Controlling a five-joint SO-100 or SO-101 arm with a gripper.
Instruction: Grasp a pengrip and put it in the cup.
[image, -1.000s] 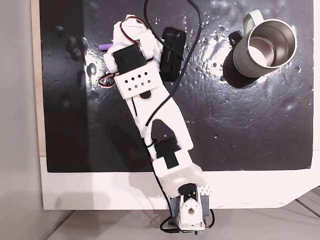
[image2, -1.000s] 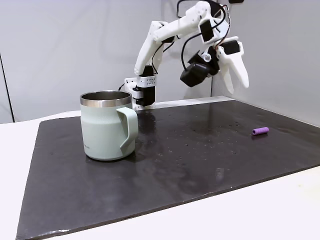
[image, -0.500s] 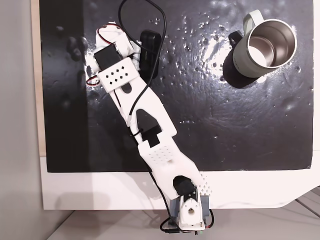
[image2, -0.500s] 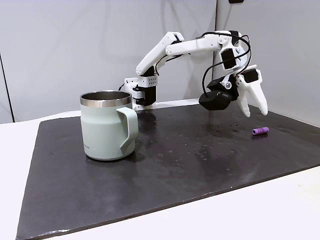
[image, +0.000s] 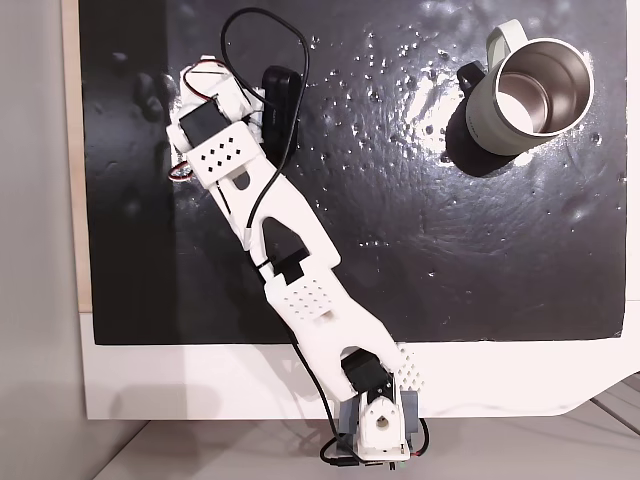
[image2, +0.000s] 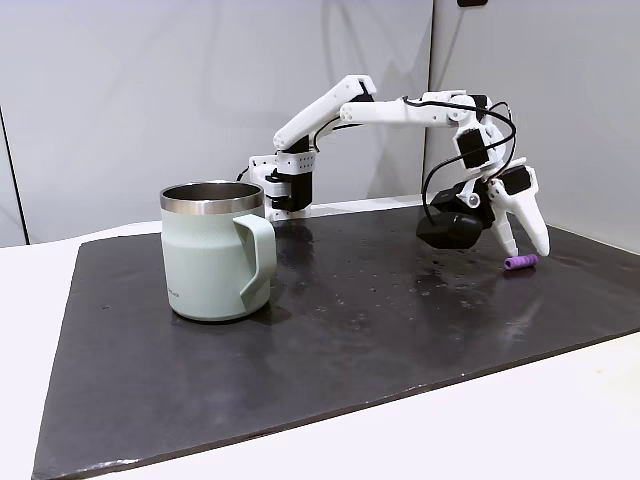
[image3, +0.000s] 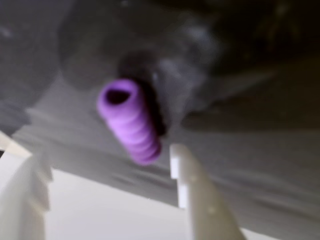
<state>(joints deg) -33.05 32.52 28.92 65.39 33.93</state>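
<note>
Pengrip (image3: 131, 121) on the mat (untouched), just beyond the spread hand (image2: 525, 250)

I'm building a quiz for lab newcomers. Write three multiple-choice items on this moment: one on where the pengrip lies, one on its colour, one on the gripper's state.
1. Where does the pengrip lie?
A. inside the cup
B. on the black mat, beside the gripper's white finger
C. off the mat on the white table

2. What colour is the pengrip?
A. purple
B. green
C. orange

3. What state is the gripper in?
A. shut on the pengrip
B. shut and empty
C. open, low over the mat

Answers:
1 B: the side fixed view shows it on the mat, far from the cup.
2 A: the wrist view shows a ribbed purple tube.
3 C: in the wrist view the fingers stand apart, with the pengrip ahead of them and ungrasped.
</note>
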